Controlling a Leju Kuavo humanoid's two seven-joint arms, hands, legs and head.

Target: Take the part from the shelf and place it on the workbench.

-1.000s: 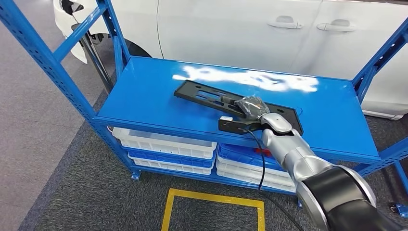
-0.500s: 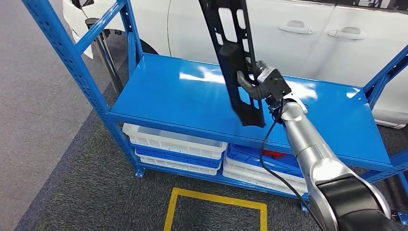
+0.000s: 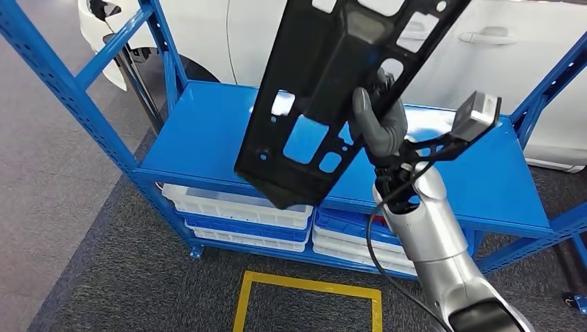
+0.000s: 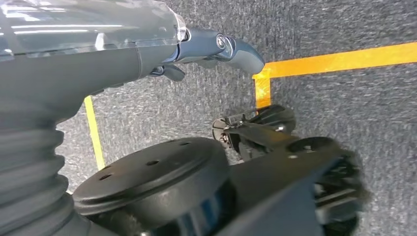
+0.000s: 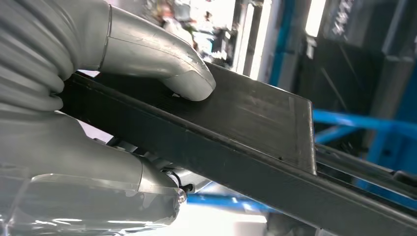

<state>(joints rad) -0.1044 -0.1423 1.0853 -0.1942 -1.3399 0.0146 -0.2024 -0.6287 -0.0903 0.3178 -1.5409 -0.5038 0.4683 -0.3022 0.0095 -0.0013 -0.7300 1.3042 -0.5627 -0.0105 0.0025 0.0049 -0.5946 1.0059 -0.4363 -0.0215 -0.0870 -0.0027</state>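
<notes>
A long black part (image 3: 325, 90), pierced with cut-outs, is held aloft above the blue shelf (image 3: 208, 138), clear of its top board and tilted so that its lower end hangs over the shelf's front edge while its upper end runs out of the head view. The part is gripped by the right hand (image 3: 377, 121), whose dark grey fingers are wrapped around its edge; the silver right arm (image 3: 429, 235) is raised steeply in front of the shelf, with a black cable trailing along it. From the right wrist view, the pale thumb (image 5: 184, 73) is seen pressed flat on the part's broad dark face, the part being clamped between thumb and palm. The left hand (image 4: 216, 49) is seen in the left wrist view hanging over grey carpet (image 4: 344, 29) marked with yellow tape (image 4: 339, 61), nothing in it and its fingers loosely extended. White and blue bins (image 3: 235, 207) are stacked under the shelf's top board, and a white car (image 3: 249, 34) is parked just behind the shelf. A yellow floor marking (image 3: 304, 287) lies on the carpet in front of the shelf.
</notes>
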